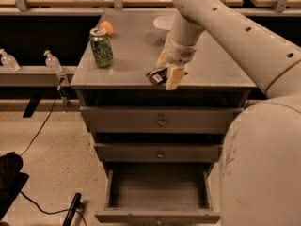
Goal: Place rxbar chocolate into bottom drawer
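Observation:
The rxbar chocolate (pixel 157 76), a dark wrapper with a white label patch, is held in my gripper (pixel 167 71) just above the front edge of the cabinet top (pixel 136 51). The gripper's tan fingers (pixel 173 77) are shut on the bar's right end, and the bar sticks out to the left. The bottom drawer (pixel 157 192) is pulled open below, with nothing showing inside it. The two upper drawers (pixel 161 121) are shut.
A green patterned can (pixel 101 47) stands at the left of the cabinet top, with an orange (pixel 106 28) behind it and a white bowl (pixel 163 26) at the back. My arm (pixel 244 46) fills the right side. Cables and a dark object (pixel 11 182) lie on the floor at left.

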Available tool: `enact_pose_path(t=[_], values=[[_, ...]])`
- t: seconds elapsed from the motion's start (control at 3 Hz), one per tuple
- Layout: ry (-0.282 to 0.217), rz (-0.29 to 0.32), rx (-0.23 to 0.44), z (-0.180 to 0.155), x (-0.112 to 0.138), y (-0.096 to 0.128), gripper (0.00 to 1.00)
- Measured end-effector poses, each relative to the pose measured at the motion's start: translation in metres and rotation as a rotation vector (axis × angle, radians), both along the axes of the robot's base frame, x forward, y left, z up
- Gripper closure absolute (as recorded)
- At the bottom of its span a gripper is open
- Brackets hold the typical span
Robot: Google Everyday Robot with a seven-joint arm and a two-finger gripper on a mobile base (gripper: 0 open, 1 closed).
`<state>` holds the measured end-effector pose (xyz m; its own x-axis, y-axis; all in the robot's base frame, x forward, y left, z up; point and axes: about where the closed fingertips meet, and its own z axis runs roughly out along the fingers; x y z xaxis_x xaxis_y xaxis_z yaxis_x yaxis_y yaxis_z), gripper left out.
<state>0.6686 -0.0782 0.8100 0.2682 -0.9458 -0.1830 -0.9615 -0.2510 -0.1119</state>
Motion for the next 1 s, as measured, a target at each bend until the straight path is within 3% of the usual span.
enact_pose_path(t=[1.0], values=[[0.000, 0.000, 0.000, 0.0004, -0.0002, 0.0000, 1.00]])
